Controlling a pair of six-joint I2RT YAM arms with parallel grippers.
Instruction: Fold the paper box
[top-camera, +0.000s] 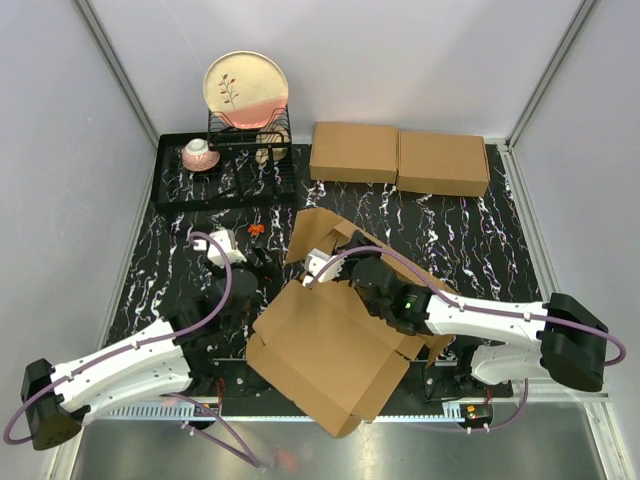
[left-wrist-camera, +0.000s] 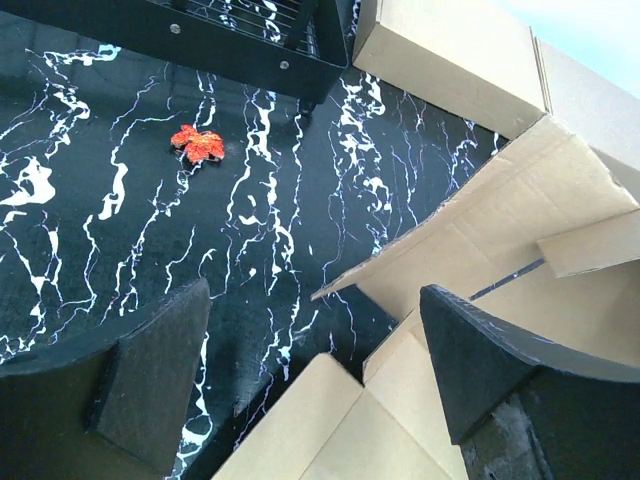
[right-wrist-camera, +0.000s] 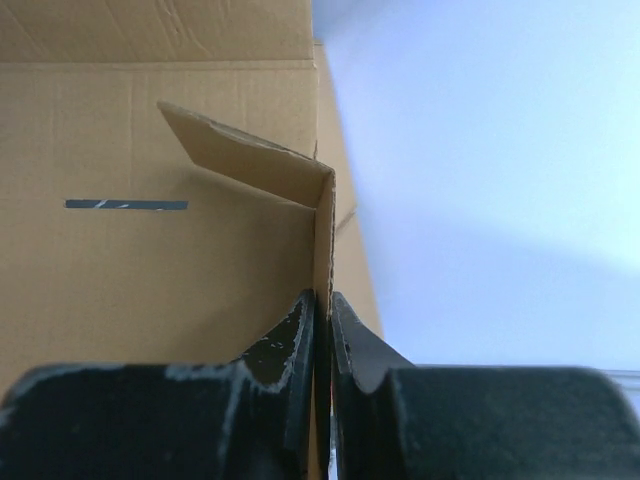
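The paper box (top-camera: 325, 345), a brown corrugated sheet with its flaps partly raised, lies at the table's near middle. My right gripper (right-wrist-camera: 322, 312) is shut on the thin edge of an upright side wall of the box (right-wrist-camera: 150, 270), where a small flap bends inward. From above, that gripper (top-camera: 338, 262) sits over the box's far part. My left gripper (left-wrist-camera: 320, 365) stands open just left of the box (left-wrist-camera: 480, 250), above the black table. Its fingers (left-wrist-camera: 150, 385) hold nothing, and a flap corner lies between them without touching. Seen from above, it (top-camera: 258, 268) hovers by the box's left corner.
Two flat brown cardboard boxes (top-camera: 400, 158) lie side by side at the back. A black dish rack tray (top-camera: 225, 185) at the back left holds a plate (top-camera: 246, 88) and a pink cup (top-camera: 198, 153). A small red-orange scrap (top-camera: 256, 229) lies on the table.
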